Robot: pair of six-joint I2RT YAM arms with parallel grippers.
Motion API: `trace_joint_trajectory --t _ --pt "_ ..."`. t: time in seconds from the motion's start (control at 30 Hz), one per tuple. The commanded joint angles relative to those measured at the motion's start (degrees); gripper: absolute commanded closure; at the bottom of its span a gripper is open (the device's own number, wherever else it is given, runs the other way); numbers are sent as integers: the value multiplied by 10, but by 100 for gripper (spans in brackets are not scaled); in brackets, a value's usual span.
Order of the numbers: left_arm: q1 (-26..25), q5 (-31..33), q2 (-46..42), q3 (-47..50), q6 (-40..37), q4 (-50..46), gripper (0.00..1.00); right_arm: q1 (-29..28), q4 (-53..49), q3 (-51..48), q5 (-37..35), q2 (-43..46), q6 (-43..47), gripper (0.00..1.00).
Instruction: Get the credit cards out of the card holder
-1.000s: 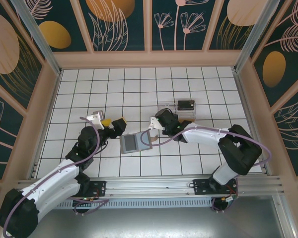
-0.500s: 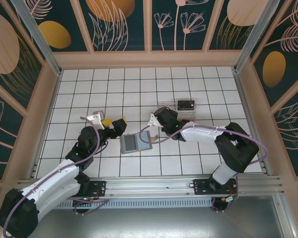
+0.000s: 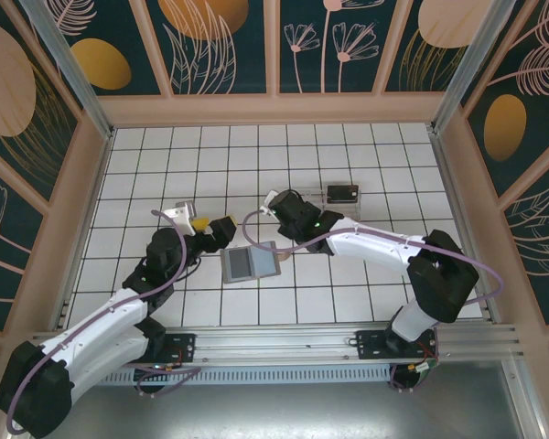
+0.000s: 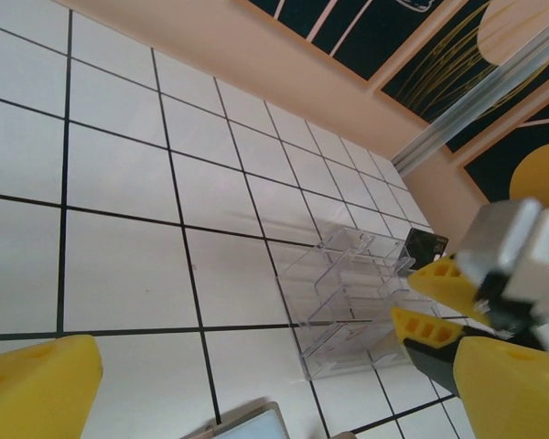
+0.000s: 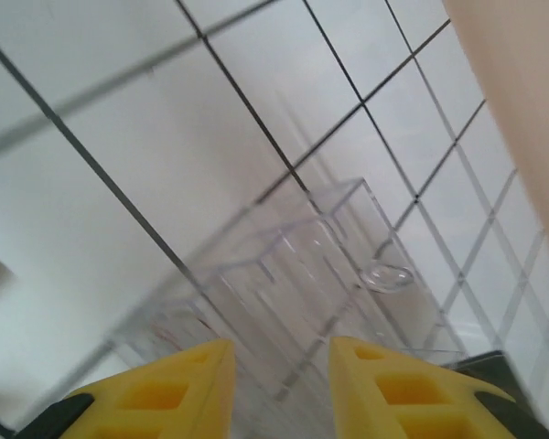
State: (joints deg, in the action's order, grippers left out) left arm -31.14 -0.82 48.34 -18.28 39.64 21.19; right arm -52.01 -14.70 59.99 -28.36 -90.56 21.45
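**One holder lying open, one card by the tray, two grippers empty**

Two arms are being seen from above, one on each side. On the left, one left gripper (image 3: 215, 226) is being held wide open just left of the card holder. In its own wrist view the two yellow fingers (image 4: 38, 391) are being kept far apart at the bottom corners, with nothing being gripped between them.

One card holder (image 3: 250, 262) is lying flat and open on the white tiles between the two grippers. Two panels are being shown, the left one darker than the right. Whether any cards are lying in it cannot be told.

Further right, one right gripper (image 3: 273, 208) is being pointed down at the near end of one clear plastic tray (image 3: 343, 210). Its two yellow fingers (image 5: 169, 395) are being held only narrowly apart, and nothing is being gripped between them.

One dark credit card (image 3: 342, 193) is being seen at the tray's far edge. Whether it is sitting inside a compartment cannot be told.
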Motion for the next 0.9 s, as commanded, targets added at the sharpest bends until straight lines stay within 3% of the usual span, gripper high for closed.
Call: trace_joint_trajectory --t 0.0,0.17,0.43,0.7,0.87 --pt "-1 13 17 -32 -4 -33 1 -6 -36 2 87 5 -181 66" --pt "-1 16 39 -48 24 -89 7 -8 51 -59 185 34 -284 66" --pt "-2 -31 97 -38 77 -140 24 -9 166 -145 292 45 -358 70" --pt "-1 -74 138 -17 105 -128 37 -9 182 -166 300 -8 -355 70" --pt "-1 -98 150 -22 104 -131 38 -9 198 -175 305 -31 -355 70"
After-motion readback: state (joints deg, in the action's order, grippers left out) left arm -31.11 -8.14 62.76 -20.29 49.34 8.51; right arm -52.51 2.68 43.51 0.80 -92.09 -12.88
